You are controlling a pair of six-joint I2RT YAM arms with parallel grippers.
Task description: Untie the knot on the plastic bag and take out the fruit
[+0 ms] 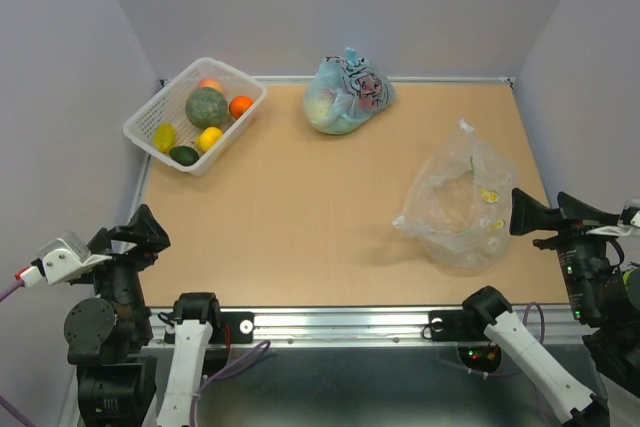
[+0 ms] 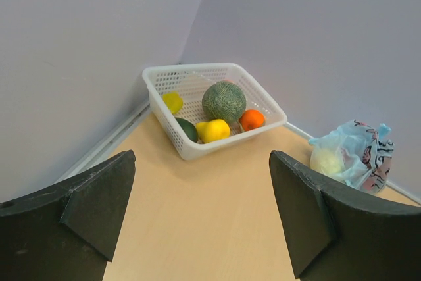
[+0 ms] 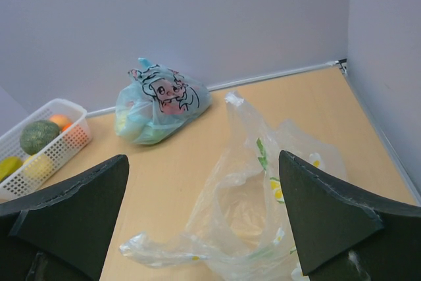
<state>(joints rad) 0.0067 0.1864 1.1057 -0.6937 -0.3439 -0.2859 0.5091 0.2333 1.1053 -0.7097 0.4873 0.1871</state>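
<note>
No word, number or brand name can be read in any of the views. The light-blue bag [image 1: 347, 94], near the far edge of the tabletop [image 1: 300, 217], carries a black cartoon drawing of a face with some pink, but no letters that can be made out. The clear plastic bag [image 1: 458, 209], near the right edge, has small yellow and green printed marks. They are too small to tell whether any of them is writing.
</note>
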